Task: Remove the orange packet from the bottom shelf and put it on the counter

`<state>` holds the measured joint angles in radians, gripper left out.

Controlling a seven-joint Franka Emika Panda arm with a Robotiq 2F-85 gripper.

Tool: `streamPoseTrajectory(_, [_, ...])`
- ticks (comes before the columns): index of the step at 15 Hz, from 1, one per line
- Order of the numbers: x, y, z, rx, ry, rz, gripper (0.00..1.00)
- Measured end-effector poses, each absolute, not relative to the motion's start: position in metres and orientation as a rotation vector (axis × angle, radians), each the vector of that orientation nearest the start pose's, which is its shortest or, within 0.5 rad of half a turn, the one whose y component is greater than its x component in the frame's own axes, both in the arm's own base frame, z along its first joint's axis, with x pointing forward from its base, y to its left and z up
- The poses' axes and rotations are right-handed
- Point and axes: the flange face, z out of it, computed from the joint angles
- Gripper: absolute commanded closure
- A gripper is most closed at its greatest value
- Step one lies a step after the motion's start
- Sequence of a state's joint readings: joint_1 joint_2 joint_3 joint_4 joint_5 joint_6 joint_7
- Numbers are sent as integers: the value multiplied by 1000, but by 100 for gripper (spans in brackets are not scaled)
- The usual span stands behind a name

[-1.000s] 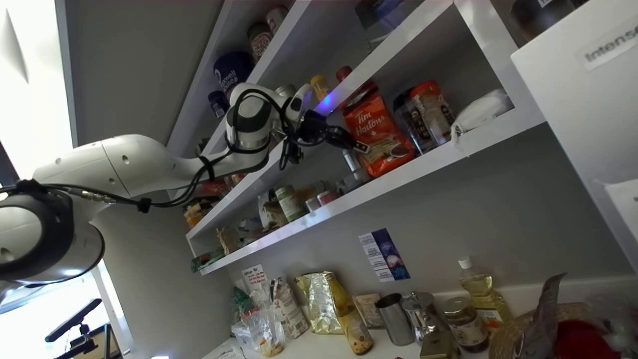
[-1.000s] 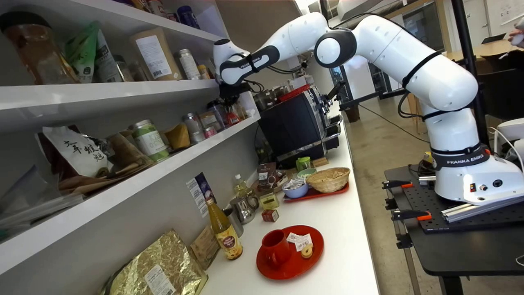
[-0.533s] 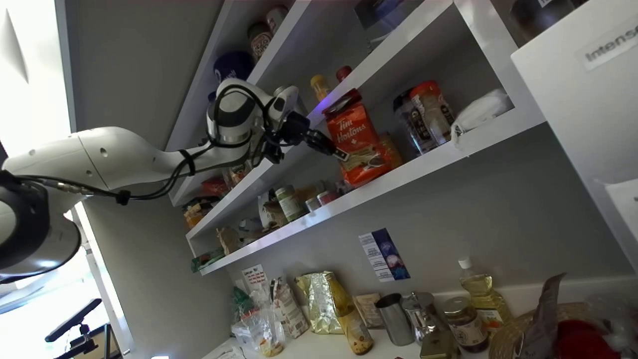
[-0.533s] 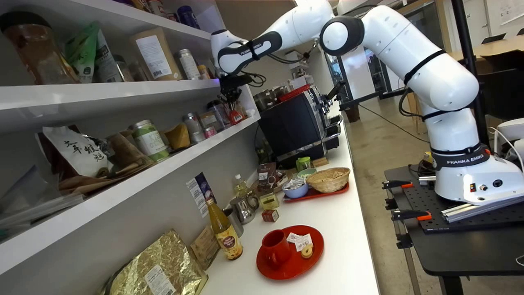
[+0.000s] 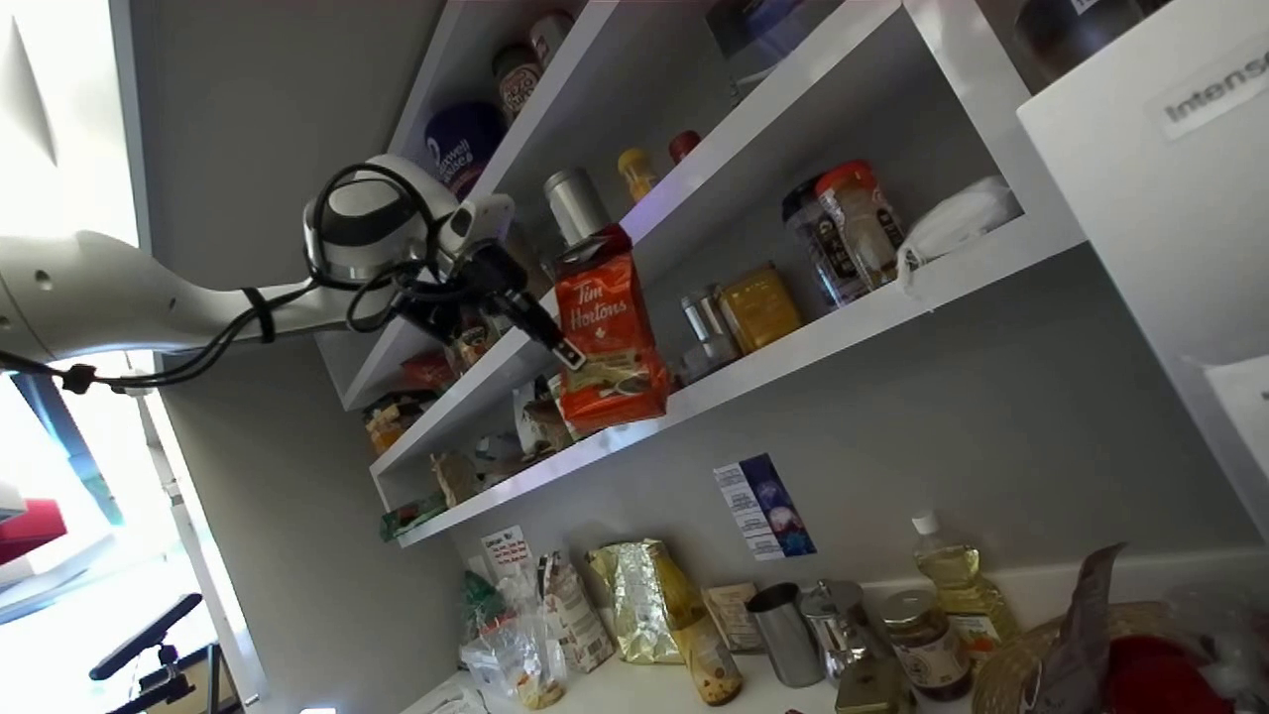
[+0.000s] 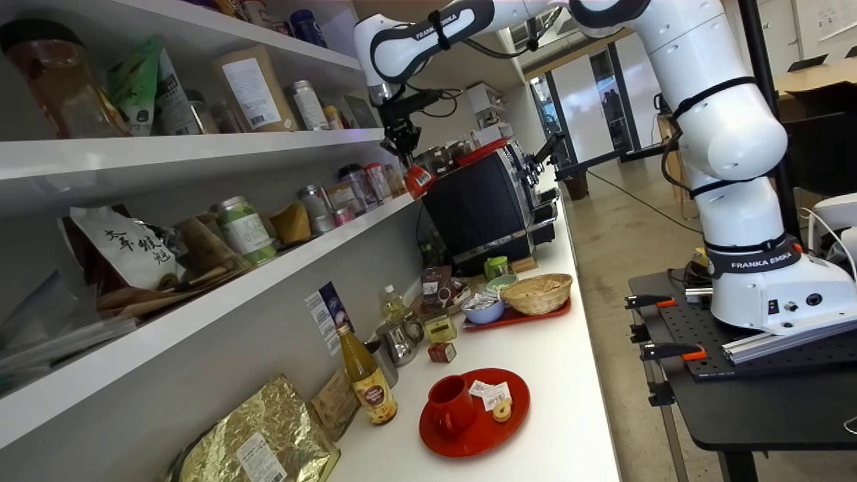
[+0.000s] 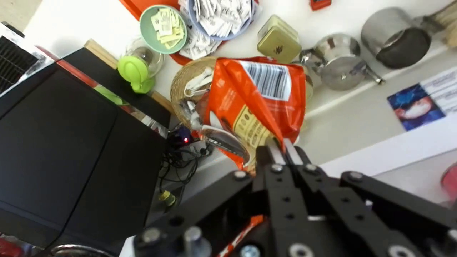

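The orange packet is a red-orange Tim Hortons bag, seen in both exterior views (image 5: 607, 332) (image 6: 419, 179) and in the wrist view (image 7: 260, 96). My gripper (image 5: 570, 357) is shut on it; in the wrist view the two fingertips (image 7: 284, 151) pinch a fold of the bag. The packet hangs slightly tilted in front of the bottom shelf (image 5: 813, 344), off the board. The shelf edge also shows in an exterior view (image 6: 301, 253). The white counter (image 6: 549, 402) lies below, and the wrist view looks down on it (image 7: 342, 16) past the packet.
A yellow-tan box (image 5: 761, 309) and jars (image 5: 858, 223) stand on the bottom shelf. A dark coffee machine (image 6: 489, 201) is close beyond the packet. The counter holds a wicker basket (image 6: 539, 294), a red plate (image 6: 509, 435) with a mug, a yellow bottle (image 6: 371, 381) and metal pitchers (image 6: 398, 343).
My gripper has drawn the packet out from the bottom shelf and away from the jars. The yellow-tan box behind it has come into view. The grip stays shut.
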<state>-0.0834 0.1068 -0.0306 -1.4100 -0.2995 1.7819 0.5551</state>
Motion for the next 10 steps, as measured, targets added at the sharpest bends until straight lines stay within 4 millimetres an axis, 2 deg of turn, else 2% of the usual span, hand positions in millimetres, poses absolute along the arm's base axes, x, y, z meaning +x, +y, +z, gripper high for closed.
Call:
streamPoseTrajectory(2, [584, -61, 650, -3182, 897, -455, 99])
streamPoseTrajectory(4, [571, -18, 624, -3197, 743, -352, 99])
streamPoseTrajectory(7, [552, 60, 577, -3218, 499, -203, 99])
streamPoseTrajectory(10, [529, 147, 531, -3224, 239, -95, 99])
